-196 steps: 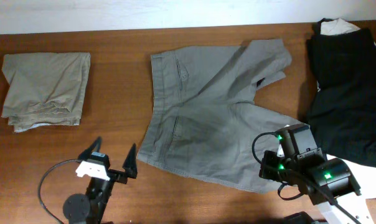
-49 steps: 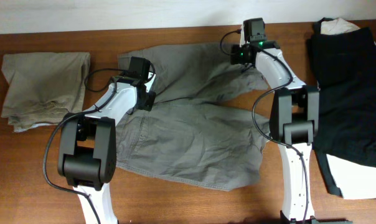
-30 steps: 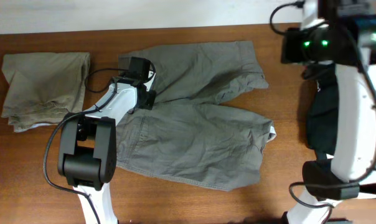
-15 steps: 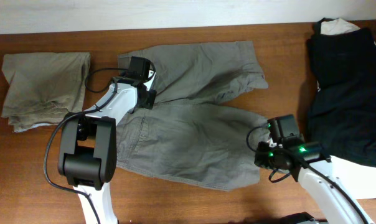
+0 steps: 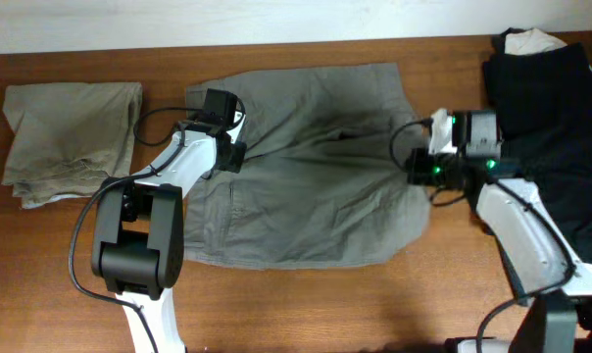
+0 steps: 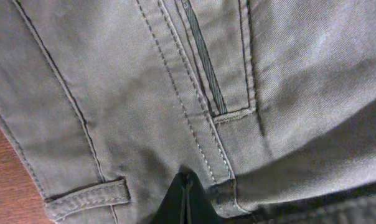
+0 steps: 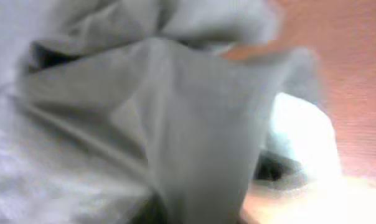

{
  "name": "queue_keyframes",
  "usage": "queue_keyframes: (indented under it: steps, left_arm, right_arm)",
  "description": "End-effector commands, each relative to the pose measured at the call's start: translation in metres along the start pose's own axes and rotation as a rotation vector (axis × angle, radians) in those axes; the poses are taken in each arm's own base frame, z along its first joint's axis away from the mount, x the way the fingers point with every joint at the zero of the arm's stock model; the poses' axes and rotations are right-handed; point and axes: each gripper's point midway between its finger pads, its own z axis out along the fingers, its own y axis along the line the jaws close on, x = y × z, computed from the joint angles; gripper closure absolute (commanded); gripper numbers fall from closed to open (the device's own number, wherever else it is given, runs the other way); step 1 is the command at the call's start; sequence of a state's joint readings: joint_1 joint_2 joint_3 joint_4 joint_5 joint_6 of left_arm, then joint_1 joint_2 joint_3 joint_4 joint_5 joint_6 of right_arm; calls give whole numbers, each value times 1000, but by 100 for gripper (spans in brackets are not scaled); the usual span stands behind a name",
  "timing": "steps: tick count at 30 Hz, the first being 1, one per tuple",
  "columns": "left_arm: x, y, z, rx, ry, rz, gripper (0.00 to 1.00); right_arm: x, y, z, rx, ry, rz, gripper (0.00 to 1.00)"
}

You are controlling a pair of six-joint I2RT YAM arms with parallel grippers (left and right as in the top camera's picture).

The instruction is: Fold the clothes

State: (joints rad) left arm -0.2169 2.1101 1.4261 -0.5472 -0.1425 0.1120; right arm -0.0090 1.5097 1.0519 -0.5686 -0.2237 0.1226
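"Where are the grey cotton shorts?"

"Flat in the middle of the brown wooden worktop. They lie long-ways left to right, waistband left, legs right."

"And the pincers?"

"The left pincer is pinched tight on the cloth just below the waistband. The right pincer grips a leg end, bunched up."

Grey shorts heavily blurred in right wrist view
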Motion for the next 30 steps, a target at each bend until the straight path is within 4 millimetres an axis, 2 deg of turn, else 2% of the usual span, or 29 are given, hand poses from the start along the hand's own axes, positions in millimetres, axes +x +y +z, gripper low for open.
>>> queue_keyframes:
  steps: [1, 2, 4, 5, 6, 7, 8, 9, 10, 11, 12, 13, 14, 15, 17, 19, 21, 25, 26, 28, 30]
  left_arm:
    - [26, -11, 18, 34, 85, 8, 99]
    - [28, -11, 17, 34, 93, 9, 99]
    - [30, -11, 17, 35, 103, 11, 99]
    - [28, -10, 13, 36, 103, 11, 99]
    - [18, -7, -3, 34, 84, 3, 100]
    - [2, -2, -28, 32, 35, -6, 99]
    - [-6, -1, -43, 36, 1, -11, 100]
    - [-26, 2, -88, 64, -105, -33, 99]
    - [-32, 8, -132, 66, -175, -100, 99]
    - [-28, 11, -160, 72, -207, -145, 99]
    - [-18, 3, -184, 131, -242, -142, 99]
    - [-7, -3, -190, 162, -246, -155, 99]
    - [9, -5, -187, 167, -237, -163, 99]
    - [30, -9, -178, 170, -215, -178, 99]
    - [70, -19, -157, 186, -161, -220, 99]
    - [118, -35, -131, 228, -82, -254, 99]
    - [140, -39, -117, 228, -25, -286, 99]
    - [173, -45, -102, 224, 57, -301, 99]
    - [175, -45, -101, 221, 62, -301, 99]
    - [174, -44, -101, 221, 55, -301, 99]
    - [173, -41, -100, 202, 51, -300, 99]
  right_arm:
    - [0, -41, -18, 268, 19, 5, 1]
    - [13, -44, -21, 284, 66, 73, 1]
    - [21, -52, -40, 364, 123, 153, 1]
    - [28, -45, -49, 340, 175, 172, 1]
    - [35, -31, -51, 267, 212, 184, 1]
    - [39, -19, -55, 204, 230, 191, 1]
    - [41, -14, -59, 179, 230, 194, 2]
    - [43, -6, -70, 143, 218, 195, 1]
    - [50, -1, -86, 129, 192, 188, 1]
    - [59, 4, -97, 101, 171, 177, 1]
    - [77, 4, -106, 94, 143, 173, 1]
    - [93, 3, -105, 89, 143, 173, 1]
    - [107, 4, -101, 70, 154, 177, 1]
    - [127, 7, -86, 21, 174, 187, 1]
    - [149, 4, -64, -1, 205, 223, 0]
    - [162, -1, -47, 3, 230, 240, 4]
    - [168, -6, -37, 27, 268, 247, 5]
    - [179, -14, -6, 42, 376, 274, 11]
    - [182, -15, 2, 45, 396, 279, 11]
    - [180, 2, 14, -73, 419, 281, 17]
    - [174, 6, 18, -104, 396, 277, 20]
